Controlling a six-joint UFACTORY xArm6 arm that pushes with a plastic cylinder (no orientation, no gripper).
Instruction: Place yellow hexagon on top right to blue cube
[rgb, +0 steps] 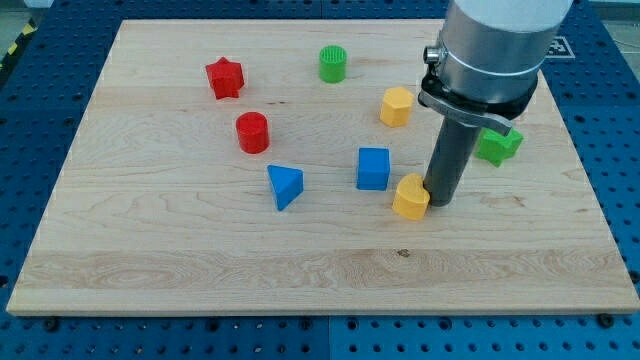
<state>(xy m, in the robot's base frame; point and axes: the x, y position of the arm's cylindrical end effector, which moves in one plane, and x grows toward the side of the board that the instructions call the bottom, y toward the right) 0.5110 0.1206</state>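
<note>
The blue cube (373, 168) sits right of the board's middle. Two yellow blocks show: one (396, 106) up and to the right of the blue cube, and one (410, 196) just below and right of it; which is the hexagon I cannot tell for sure. My tip (437, 203) rests on the board right against the lower yellow block's right side.
A red star (225, 78) and a red cylinder (252, 132) lie at the view's left. A green cylinder (332, 63) is near the top. A blue triangle (285, 185) is left of the cube. A green block (498, 145) sits partly behind the arm.
</note>
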